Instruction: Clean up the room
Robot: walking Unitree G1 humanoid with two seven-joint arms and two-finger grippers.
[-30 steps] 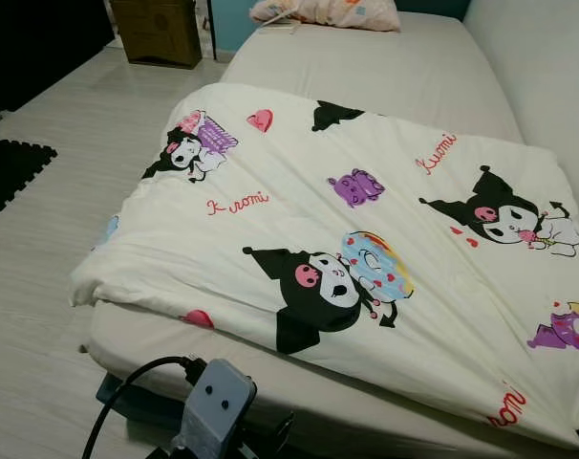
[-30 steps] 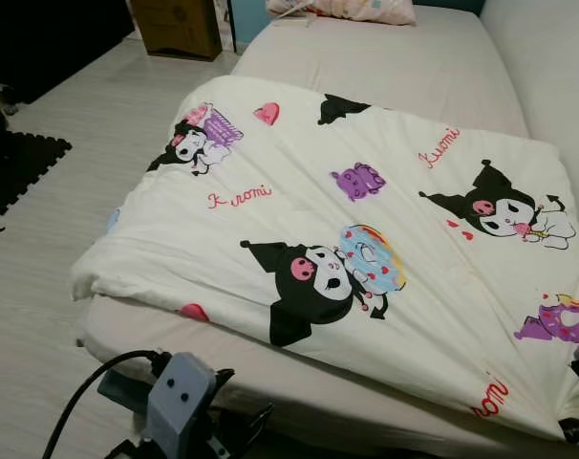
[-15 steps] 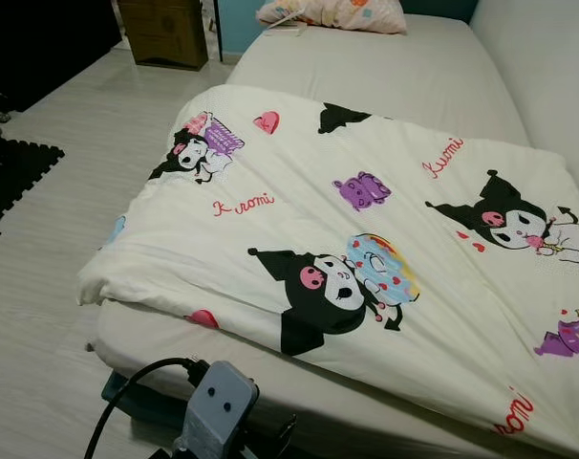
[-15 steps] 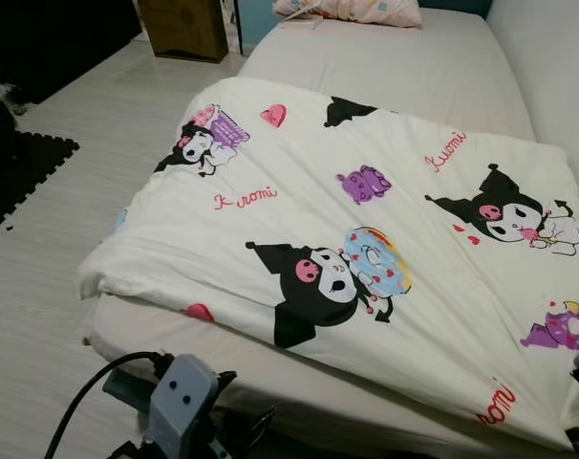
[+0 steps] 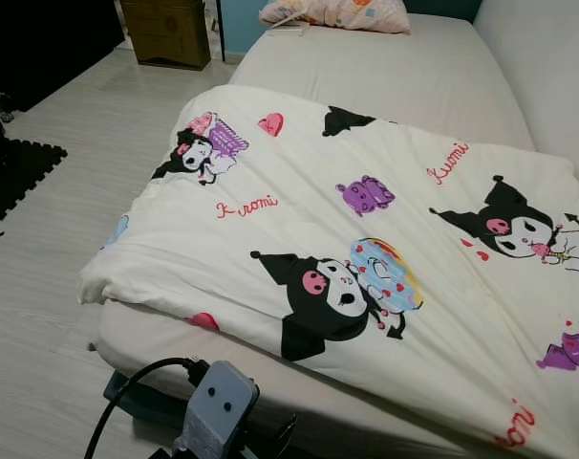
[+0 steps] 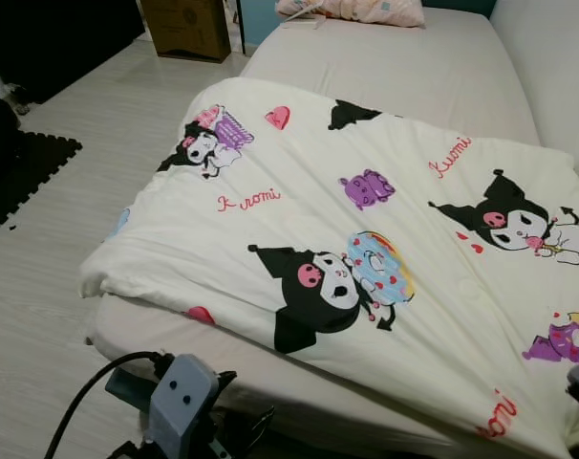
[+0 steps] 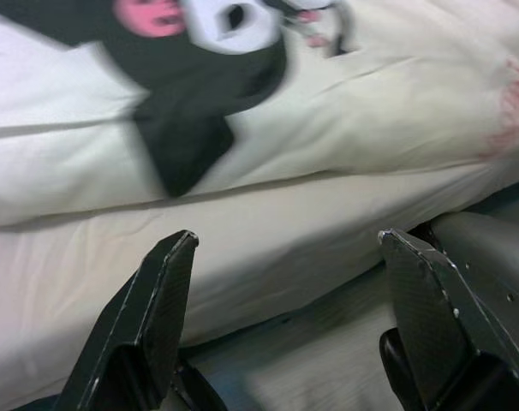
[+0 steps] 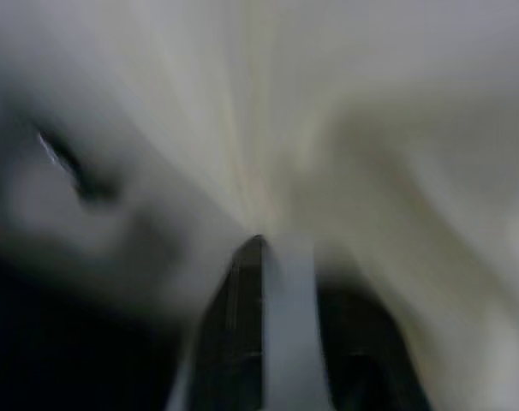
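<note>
Cartoon-print duvet [image 5: 366, 249] lies crosswise over the bed [image 5: 404, 76].
Left gripper [image 7: 285, 274] released, low beside the mattress; right gripper [image 8: 264, 257], blurred, seemingly clenched on duvet.

You are looking at a bedroom in a home. A low bed [image 5: 404, 67] with a beige fitted sheet takes up most of the scene, and a cream quilt [image 5: 366, 249] printed with cartoon characters lies folded across its near half. A patterned pillow [image 5: 339, 12] sits at the far end against a teal wall [image 5: 234, 19]. Pale wood-look flooring [image 5: 70, 172] runs beside the bed, with a brown cabinet [image 5: 163, 31] and black foam mats [image 5: 17, 172] on it.
</note>
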